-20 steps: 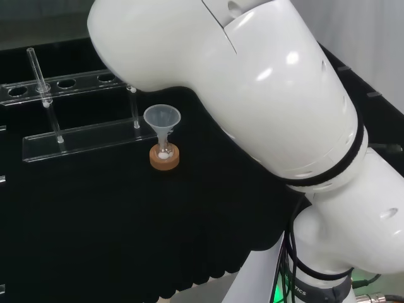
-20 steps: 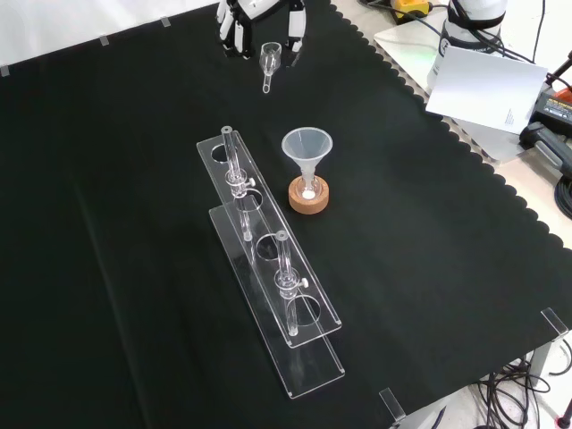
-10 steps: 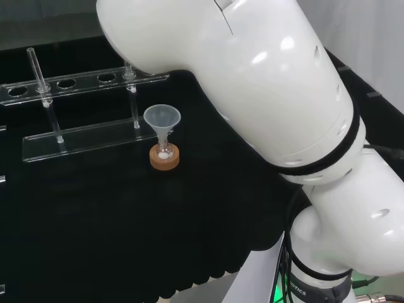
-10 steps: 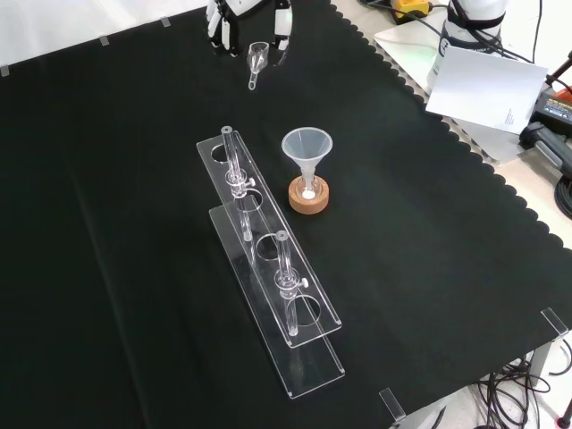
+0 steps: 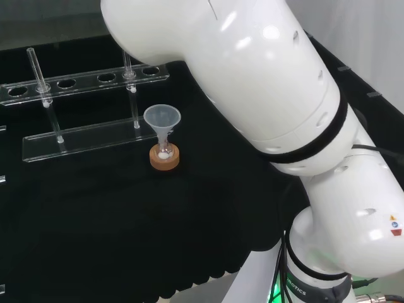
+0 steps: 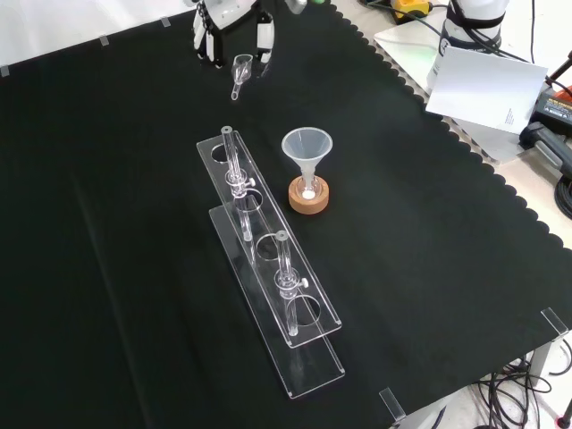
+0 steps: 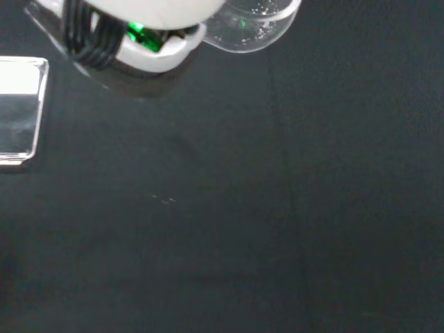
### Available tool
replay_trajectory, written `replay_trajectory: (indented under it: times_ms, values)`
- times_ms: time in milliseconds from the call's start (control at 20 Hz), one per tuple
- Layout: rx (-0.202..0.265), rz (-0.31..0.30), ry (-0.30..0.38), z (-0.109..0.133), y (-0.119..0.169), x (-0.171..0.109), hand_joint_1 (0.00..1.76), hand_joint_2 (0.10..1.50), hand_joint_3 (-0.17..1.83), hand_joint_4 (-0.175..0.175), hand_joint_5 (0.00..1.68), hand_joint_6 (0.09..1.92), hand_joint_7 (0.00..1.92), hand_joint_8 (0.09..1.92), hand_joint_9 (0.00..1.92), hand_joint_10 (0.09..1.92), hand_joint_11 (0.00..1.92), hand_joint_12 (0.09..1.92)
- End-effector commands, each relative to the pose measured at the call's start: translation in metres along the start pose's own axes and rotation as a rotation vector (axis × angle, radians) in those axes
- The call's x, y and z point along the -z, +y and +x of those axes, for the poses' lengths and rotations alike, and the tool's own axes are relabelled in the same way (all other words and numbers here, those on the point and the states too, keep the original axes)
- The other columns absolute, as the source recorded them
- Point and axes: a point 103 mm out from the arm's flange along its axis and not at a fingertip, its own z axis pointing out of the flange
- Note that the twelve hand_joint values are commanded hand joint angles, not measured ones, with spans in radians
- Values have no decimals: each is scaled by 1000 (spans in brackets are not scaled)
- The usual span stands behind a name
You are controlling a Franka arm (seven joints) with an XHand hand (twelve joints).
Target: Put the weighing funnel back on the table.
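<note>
In the front view the hand (image 6: 225, 27) comes in at the top of the cloth, its fingers pointing down around the weighing funnel (image 6: 239, 73). This small clear scoop hangs between the fingers with its short stem slanting down, above the black cloth. The hand is shut on it. Close up in the wrist view, the weighing funnel's rounded clear bowl (image 7: 251, 29) shows beside a blurred white part of the hand (image 7: 154, 36), with bare cloth below.
A clear tube rack (image 6: 268, 268) with two glass tubes lies across the middle of the cloth. The big funnel (image 6: 307, 154) stands in a small flask on a cork ring (image 6: 309, 196) beside it. White arm links (image 5: 252, 95) fill the head view's right.
The hand has carried the weighing funnel leftward in the front view, step by step. The arm's links have swung in the head view. Rack and big funnel stay put.
</note>
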Motion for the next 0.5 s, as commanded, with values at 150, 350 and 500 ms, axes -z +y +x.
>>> replay_trajectory:
  times_ms: [150, 350, 500]
  values:
    - [-1, -9, -6, -8, 57, -35, 1124, 684, 601, 175, 1268, 655, 622, 657, 928, 375, 718, 1135]
    - [-2, 7, -5, -12, 77, -50, 1123, 685, 602, 175, 1268, 657, 621, 658, 928, 376, 720, 1134]
    - [-6, 11, -3, -14, 89, -59, 1123, 685, 602, 175, 1267, 658, 621, 658, 928, 376, 721, 1134]
